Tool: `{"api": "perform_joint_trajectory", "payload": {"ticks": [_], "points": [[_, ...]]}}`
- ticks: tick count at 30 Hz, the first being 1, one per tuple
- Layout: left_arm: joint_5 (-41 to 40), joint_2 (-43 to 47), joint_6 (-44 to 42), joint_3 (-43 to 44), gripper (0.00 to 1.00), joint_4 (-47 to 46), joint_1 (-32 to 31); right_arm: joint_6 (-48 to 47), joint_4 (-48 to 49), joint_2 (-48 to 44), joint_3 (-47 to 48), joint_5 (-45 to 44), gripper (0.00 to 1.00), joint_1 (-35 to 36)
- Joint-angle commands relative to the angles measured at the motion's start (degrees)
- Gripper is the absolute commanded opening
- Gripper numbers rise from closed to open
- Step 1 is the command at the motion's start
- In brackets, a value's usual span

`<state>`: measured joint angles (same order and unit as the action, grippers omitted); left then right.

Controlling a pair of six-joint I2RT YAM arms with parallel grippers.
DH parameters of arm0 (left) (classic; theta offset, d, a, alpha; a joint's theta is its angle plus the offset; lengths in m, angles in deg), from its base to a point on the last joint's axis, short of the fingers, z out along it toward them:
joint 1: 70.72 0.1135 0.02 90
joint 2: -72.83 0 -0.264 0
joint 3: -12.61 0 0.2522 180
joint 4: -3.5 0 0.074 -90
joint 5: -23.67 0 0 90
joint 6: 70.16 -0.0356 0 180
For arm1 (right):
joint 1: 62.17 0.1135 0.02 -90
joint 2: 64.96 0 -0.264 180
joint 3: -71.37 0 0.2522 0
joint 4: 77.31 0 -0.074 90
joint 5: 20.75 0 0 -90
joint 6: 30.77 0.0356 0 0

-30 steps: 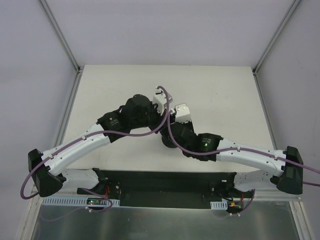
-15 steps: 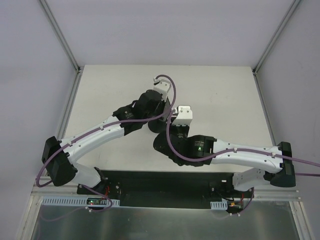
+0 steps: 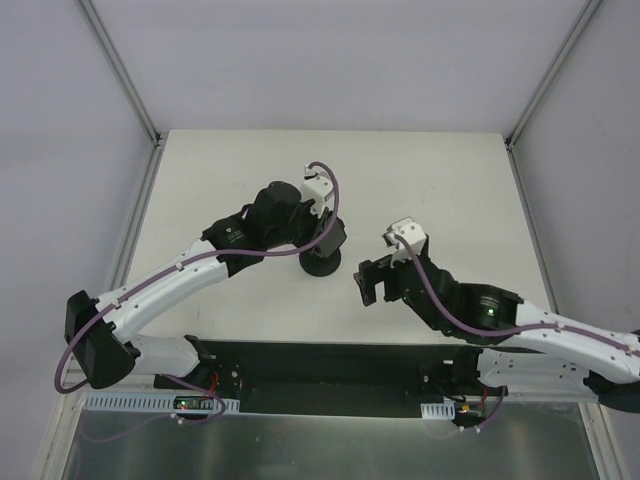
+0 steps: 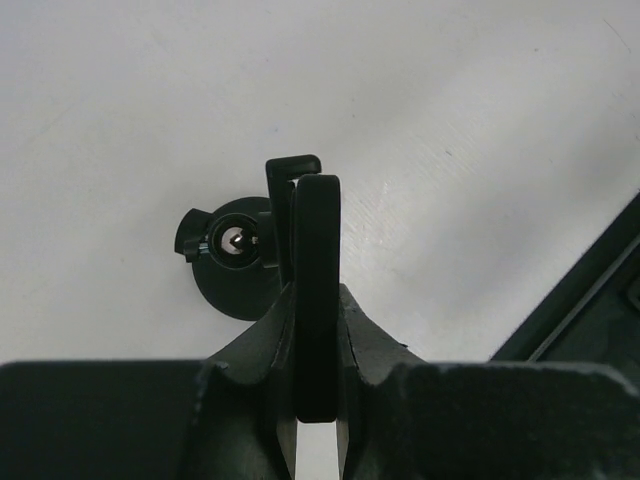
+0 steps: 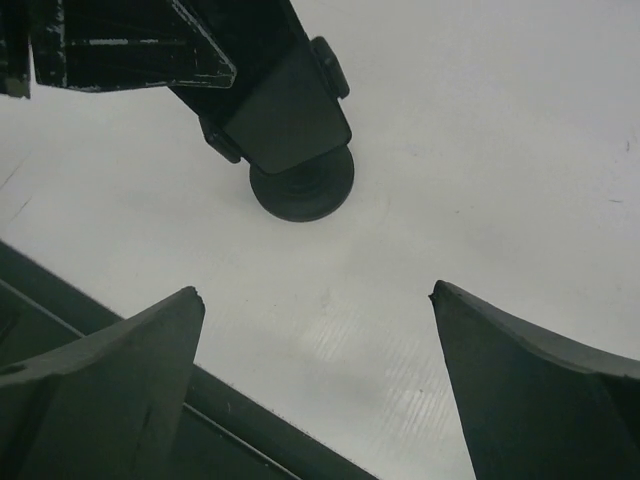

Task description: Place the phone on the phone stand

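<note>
My left claw (image 4: 317,300) is clamped on the phone (image 4: 317,230), pinching its flat faces so that it stands on edge over the surface (image 4: 450,120). The phone hangs right at the stand (image 4: 232,285), just beside the stem top and above the disc base. A hooked bracket piece sits against the phone's far end, but I cannot tell whether the phone rests in it yet. I judge this to be the seating step. The next move calls for a small, square settle of the phone into the bracket, then a gentle release so the light stand does not tip. To the right, my right claw (image 5: 315,310) hangs with its fingers wide apart and nothing between them, near the stand but not touching it. The count: one phone, one stand, two claws.
</note>
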<state>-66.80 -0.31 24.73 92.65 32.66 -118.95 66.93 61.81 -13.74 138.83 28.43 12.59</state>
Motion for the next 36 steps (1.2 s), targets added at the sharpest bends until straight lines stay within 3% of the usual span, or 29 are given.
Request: {"api": "perform_joint_trajectory", "payload": {"ticks": [1, 4, 9, 14, 18, 20, 26, 28, 36], "points": [[14.8, 4.5, -1.4, 1.0, 0.00, 2.5, 1.6, -10.8, 3.5, -8.1, -3.3, 16.9, 1.00, -4.0], [20.7, 5.4, -4.3, 1.0, 0.00, 2.8, 2.1, -13.4, 5.3, -11.1, -5.0, 25.8, 1.00, -9.9], [24.5, 4.6, -10.7, 3.0, 0.00, 7.2, 2.3, -14.1, 5.4, -7.4, -3.5, 37.5, 1.00, -19.8], [26.9, 1.5, -13.4, 10.1, 0.00, 16.4, 3.6, -17.9, 6.5, -0.9, -1.2, 44.9, 1.00, -22.4], [33.6, 0.8, -15.7, 11.4, 0.00, 19.7, 4.6, -20.4, 9.0, 4.6, 0.3, 49.4, 1.00, -26.3], [35.5, 1.2, -18.3, 11.0, 0.00, 20.7, 4.8, -22.0, 13.7, 6.5, -1.3, 58.9, 0.98, -28.8], [39.8, 1.5, -23.5, 10.4, 0.00, 22.4, 5.5, -26.8, 17.5, 10.5, -1.5, 71.5, 0.85, -32.6], [40.4, 1.0, -24.3, 10.7, 0.00, 22.4, 5.7, -27.0, 18.5, 11.4, -1.1, 75.6, 0.76, -32.6], [41.2, -0.2, -25.1, 11.2, 0.00, 22.3, 6.1, -27.0, 20.5, 15.7, -0.6, 79.0, 0.58, -32.4]]}}
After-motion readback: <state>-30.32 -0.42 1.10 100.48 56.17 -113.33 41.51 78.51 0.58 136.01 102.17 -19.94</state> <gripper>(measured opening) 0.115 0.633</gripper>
